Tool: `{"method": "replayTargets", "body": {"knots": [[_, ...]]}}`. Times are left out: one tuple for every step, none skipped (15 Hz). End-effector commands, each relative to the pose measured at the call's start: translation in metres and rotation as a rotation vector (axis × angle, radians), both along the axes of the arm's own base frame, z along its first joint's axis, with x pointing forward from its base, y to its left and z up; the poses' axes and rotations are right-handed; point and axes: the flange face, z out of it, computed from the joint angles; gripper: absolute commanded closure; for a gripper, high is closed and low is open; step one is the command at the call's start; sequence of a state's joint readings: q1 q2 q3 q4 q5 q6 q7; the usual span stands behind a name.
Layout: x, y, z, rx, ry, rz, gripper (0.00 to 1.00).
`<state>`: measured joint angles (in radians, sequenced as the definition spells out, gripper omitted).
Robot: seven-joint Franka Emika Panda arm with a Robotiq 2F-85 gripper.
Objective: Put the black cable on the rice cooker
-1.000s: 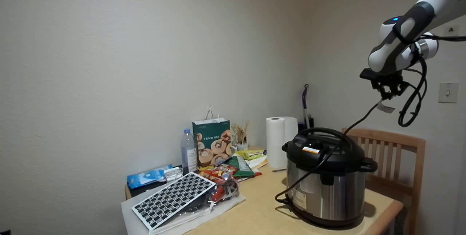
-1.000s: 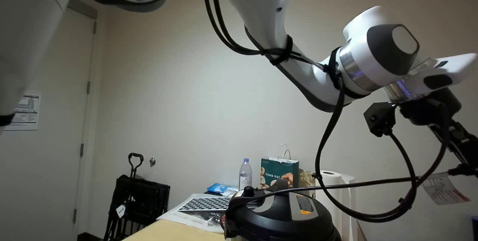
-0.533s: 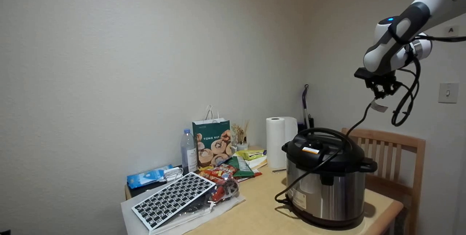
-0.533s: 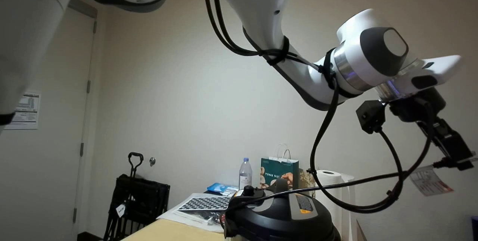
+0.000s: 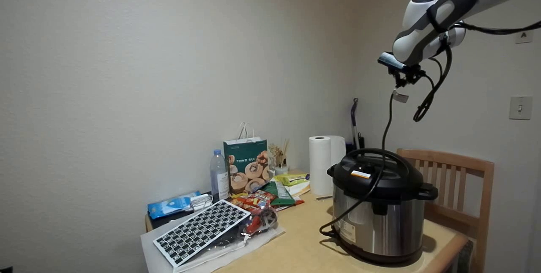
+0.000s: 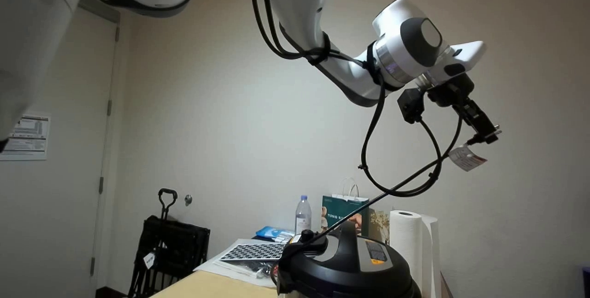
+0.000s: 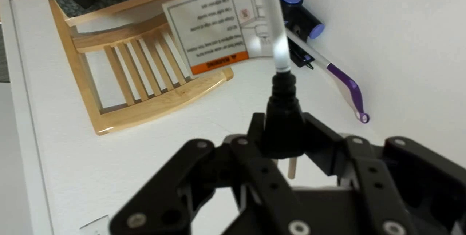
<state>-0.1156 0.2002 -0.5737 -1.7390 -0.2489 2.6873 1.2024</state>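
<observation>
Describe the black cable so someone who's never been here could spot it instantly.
Find the big steel-bodied rice cooker on the table. From near its base, the black cable runs up past the lid to the gripper, which holds its plug. Unlike the robot's looping black hoses, this one carries a white warning tag.
</observation>
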Motion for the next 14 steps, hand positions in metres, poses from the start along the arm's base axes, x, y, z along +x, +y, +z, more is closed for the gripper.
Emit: {"method": "replayTargets", "body": {"knots": [[0.005,0.021,-0.007,-0.074,0.033,0.16,0.9],[0.006,0.032,-0.016,-0.074,0.056,0.21,0.89],[0.01,0.044,-0.03,-0.074,0.075,0.26,0.89],[0.014,0.054,-0.043,-0.081,0.102,0.308,0.89],[0.018,0.064,-0.06,-0.089,0.137,0.355,0.89],[0.024,0.049,-0.044,-0.076,0.114,0.269,0.88],[0.026,0.055,-0.055,-0.068,0.129,0.285,0.71],[0.028,0.056,-0.056,-0.068,0.131,0.286,0.71],[0.028,0.055,-0.054,-0.071,0.128,0.284,0.71],[0.026,0.052,-0.052,-0.073,0.126,0.279,0.71],[0.026,0.051,-0.051,-0.075,0.125,0.276,0.71],[0.026,0.051,-0.05,-0.076,0.124,0.277,0.71],[0.026,0.051,-0.05,-0.076,0.124,0.276,0.9],[0.027,0.053,-0.054,-0.06,0.122,0.275,0.9]]}}
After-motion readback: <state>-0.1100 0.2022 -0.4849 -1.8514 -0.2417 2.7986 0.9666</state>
